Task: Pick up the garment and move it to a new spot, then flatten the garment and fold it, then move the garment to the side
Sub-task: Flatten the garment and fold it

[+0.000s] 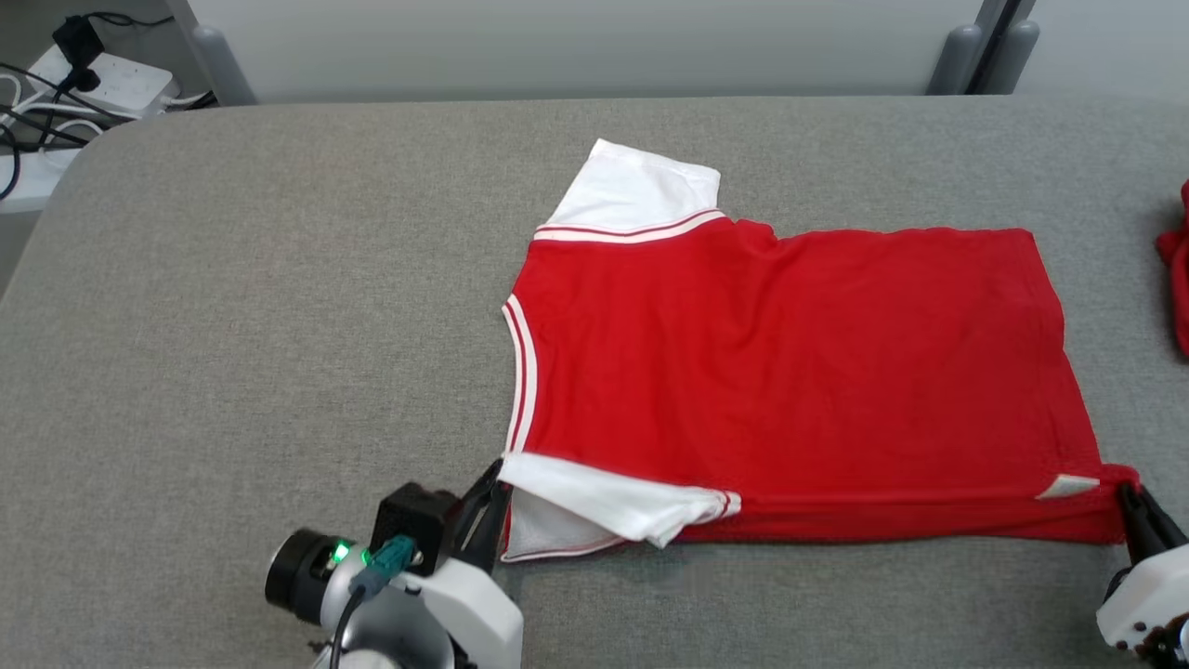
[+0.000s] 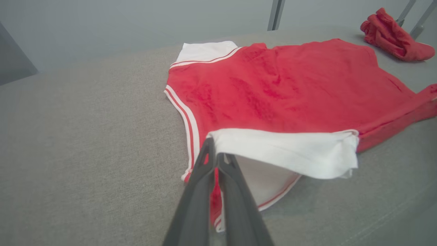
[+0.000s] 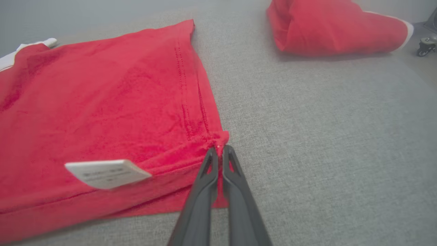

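Note:
The garment (image 1: pixel 790 372) is a red T-shirt with white sleeves, spread across the grey table with its near long edge folded up and over. My left gripper (image 1: pixel 492 488) is shut on the garment at the near white sleeve, by the shoulder. In the left wrist view the left gripper (image 2: pixel 215 150) pinches the white sleeve (image 2: pixel 283 152), lifted slightly off the table. My right gripper (image 1: pixel 1129 492) is shut on the garment's near hem corner. The right wrist view has the right gripper (image 3: pixel 220 150) holding that red corner (image 3: pixel 218 138), with a white label (image 3: pixel 107 172) beside it.
A second, crumpled red garment (image 1: pixel 1175 279) lies at the table's right edge, shown too as the red garment (image 3: pixel 334 29) in the right wrist view. Cables and a power strip (image 1: pixel 102 84) sit beyond the far left corner. Bare grey table (image 1: pixel 260 325) spreads left of the shirt.

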